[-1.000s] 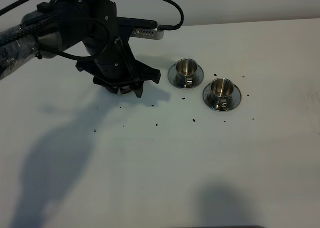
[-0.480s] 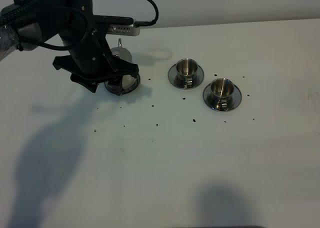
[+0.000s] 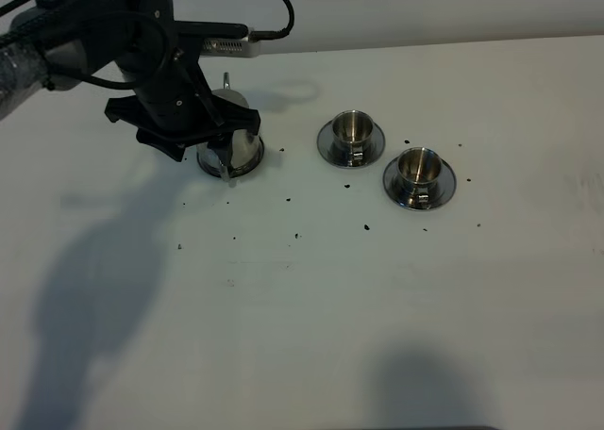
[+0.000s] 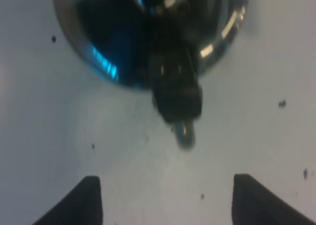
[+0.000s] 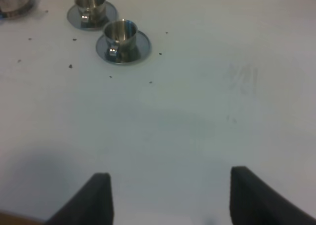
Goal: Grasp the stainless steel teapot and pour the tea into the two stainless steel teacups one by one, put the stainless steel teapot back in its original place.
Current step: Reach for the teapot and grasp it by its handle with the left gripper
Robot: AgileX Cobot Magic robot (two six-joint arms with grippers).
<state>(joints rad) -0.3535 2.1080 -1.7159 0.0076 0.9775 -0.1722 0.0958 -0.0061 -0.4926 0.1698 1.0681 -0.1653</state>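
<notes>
Left jaws spread wide, nothing between them. The stainless steel teapot sits just ahead of the tips with its loop handle turned toward them, not yet inside the gap. Right jaws also spread and empty, hanging over bare desk toward the near right corner, well apart from everything. The teapot stands upright toward the far left corner, close to the far edge. I cannot tell its coaster from its base. The two stainless steel teacups sit on their saucers along the far side near the middle, the nearer one a little further right. Their insides look like bright steel and I can make out no tea, so I judge the step in hand to be the grasp. To do it well: centre the handle between the fingers before closing, go in level, and pinch the handle rather than the rounded body, which would likely slip. Lift straight up so the base clears before swinging right. Room: the far edge is close behind the teapot, so there is little margin that way. The gap to the first cup is short and its saucer rim lies in the path, so carry high. The near half of the desk is open except for dark specks.
</notes>
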